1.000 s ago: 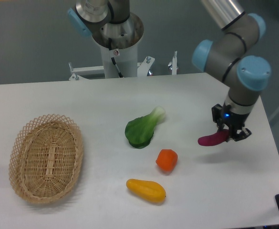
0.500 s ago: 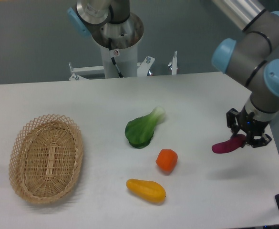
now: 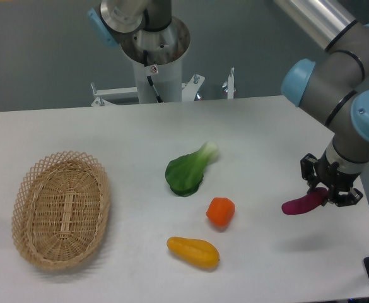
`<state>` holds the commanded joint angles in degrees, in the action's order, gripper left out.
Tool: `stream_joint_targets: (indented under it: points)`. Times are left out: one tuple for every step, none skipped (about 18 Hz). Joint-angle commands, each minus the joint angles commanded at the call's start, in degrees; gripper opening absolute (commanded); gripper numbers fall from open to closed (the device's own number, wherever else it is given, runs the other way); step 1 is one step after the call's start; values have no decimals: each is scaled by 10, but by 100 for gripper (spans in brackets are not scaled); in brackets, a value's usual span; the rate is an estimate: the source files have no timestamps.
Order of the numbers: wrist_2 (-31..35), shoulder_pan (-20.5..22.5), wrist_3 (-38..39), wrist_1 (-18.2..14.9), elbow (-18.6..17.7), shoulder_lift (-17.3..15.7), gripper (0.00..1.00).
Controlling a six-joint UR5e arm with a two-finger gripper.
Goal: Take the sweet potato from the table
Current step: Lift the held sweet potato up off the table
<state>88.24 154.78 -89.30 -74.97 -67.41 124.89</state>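
Observation:
The sweet potato (image 3: 300, 204), a slim magenta-purple tuber, hangs tilted a little above the white table (image 3: 108, 132) near its right edge. My gripper (image 3: 329, 191) is shut on its right end, and the tuber's free end points left and down. A faint shadow lies on the table below it. The arm comes in from the upper right, with its blue-capped joints above the gripper.
A woven wicker basket (image 3: 60, 209) lies at the left. A green leafy vegetable (image 3: 188, 170) sits mid-table, with a round orange-red vegetable (image 3: 221, 211) and a yellow-orange oblong fruit (image 3: 193, 251) in front of it. The robot's base column (image 3: 156, 63) stands behind the table.
The gripper has carried the sweet potato to the right and slightly toward the front, ending near the table's right edge. The other produce and the basket have not moved.

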Motion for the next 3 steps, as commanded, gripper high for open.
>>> stream_joint_targets:
  points:
    - [0,0,0,0,-1,0,14]
    - [0,0,0,1,-1,0,14]
    - [0,0,0,1,-2,0,14]
